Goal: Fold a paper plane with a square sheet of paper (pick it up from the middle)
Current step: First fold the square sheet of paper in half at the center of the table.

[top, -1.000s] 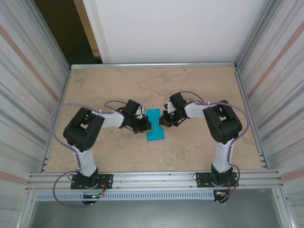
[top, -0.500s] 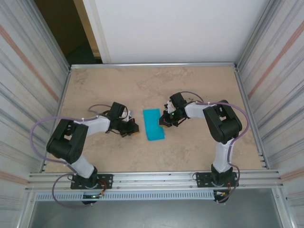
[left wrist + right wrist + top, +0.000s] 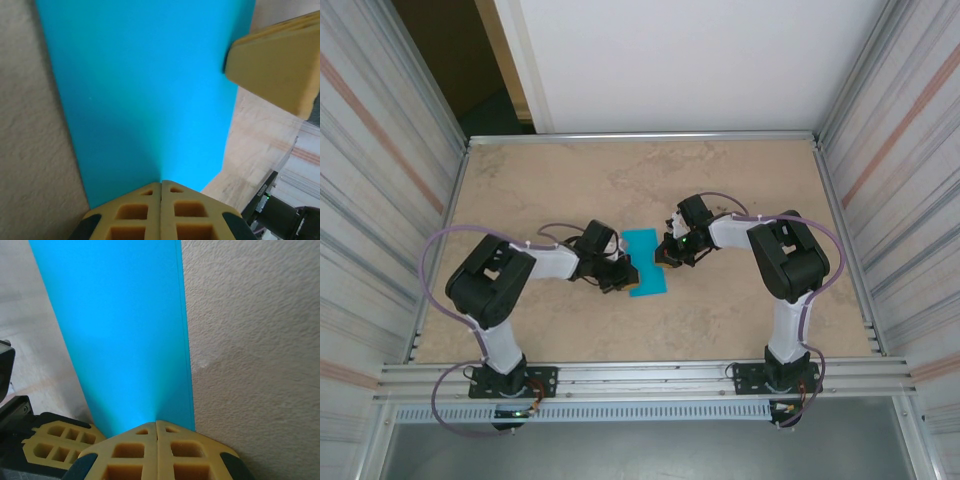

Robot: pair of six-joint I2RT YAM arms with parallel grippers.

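The turquoise sheet of paper [image 3: 647, 262] lies flat on the table as a narrow rectangle, with no paper plane shape to it. My left gripper [image 3: 624, 276] is shut, its tips resting on the sheet's lower left edge. In the left wrist view the joined tips [image 3: 161, 183] touch the blue paper [image 3: 145, 90]. My right gripper [image 3: 667, 253] is shut too, at the sheet's right edge. The right wrist view has its tips [image 3: 156, 423] on the paper [image 3: 125, 330], close to the long right edge. Nothing is clamped between either pair of fingers.
The beige table [image 3: 550, 180] is ringed by metal rails and corrugated side walls [image 3: 380, 200]. The right gripper's finger [image 3: 280, 65] crosses the left wrist view's upper right. The left gripper's fingers [image 3: 55, 440] sit at the right wrist view's lower left.
My left arm swung out to the left, away from the paper, then came back to its lower left edge. The right gripper and the paper stayed put.
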